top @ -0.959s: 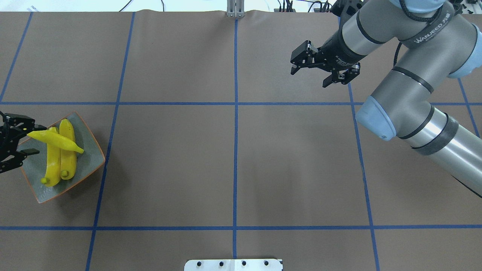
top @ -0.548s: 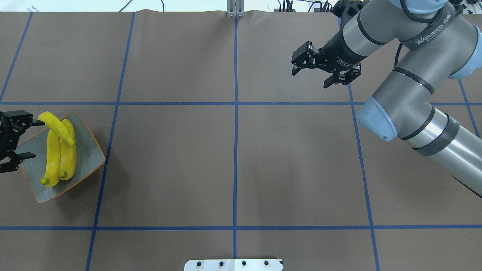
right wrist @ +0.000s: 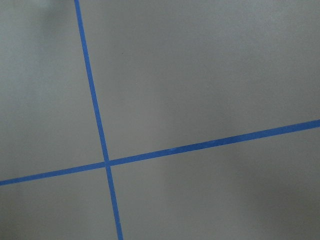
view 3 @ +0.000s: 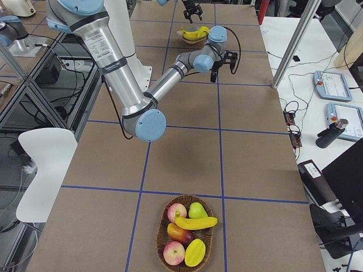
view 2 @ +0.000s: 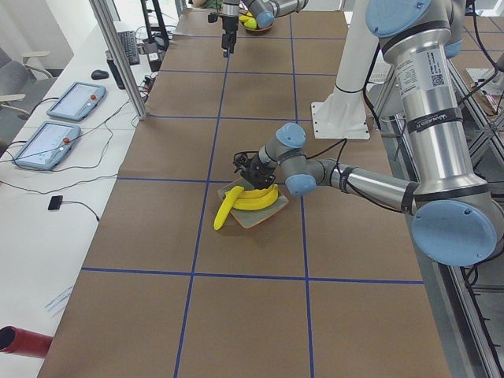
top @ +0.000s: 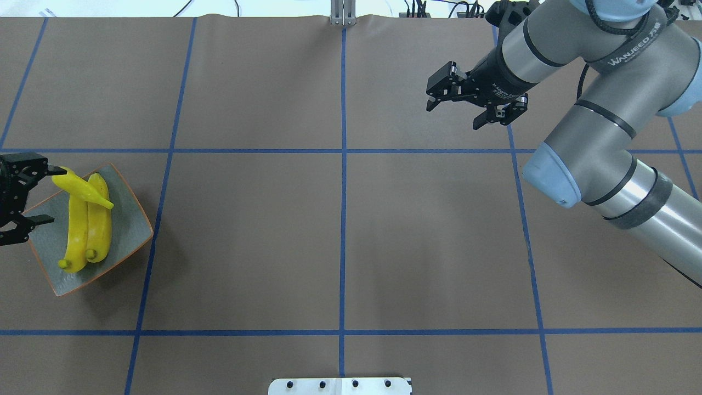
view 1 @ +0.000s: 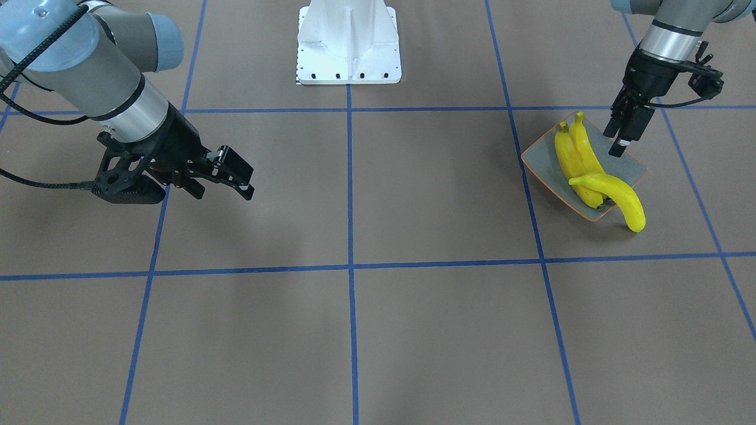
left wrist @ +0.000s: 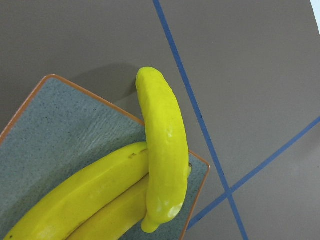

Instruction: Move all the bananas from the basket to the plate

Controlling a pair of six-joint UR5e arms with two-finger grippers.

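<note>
A: Front view?
B: Left gripper (view 1: 617,140) released, fingers spread, nothing held, hanging over the robot-side edge of the plate (view 1: 540,160). Two bananas (view 1: 572,154) side by side in the plate. Third banana (view 1: 614,192) laid across their operator-side ends, one end past the rim and down on the table (view 1: 413,195). Right gripper (view 1: 223,189) also spread and empty, well apart at the other side of the table.
A: Overhead?
B: Plate at the picture's left edge, third banana crossing the pair at the end away from the robot. Left gripper partly cut by the frame edge, jaws wide. Right gripper open above the table at upper right.
A: Side views?
B: From the left end: third banana slanting off the plate corner onto the table. From the right end: basket (view 3: 160,238) close to the camera, fourth banana (view 3: 195,222) lying across its middle among apples (view 3: 177,212) and other fruit. Well apart from the plate, at the opposite end of the table.
A: Wrist cams?
B: Left wrist: plate corner, the pair, third banana over them with its tip beyond the rim. Right wrist: only table and two crossing blue tape lines (right wrist: 96,100).
</note>
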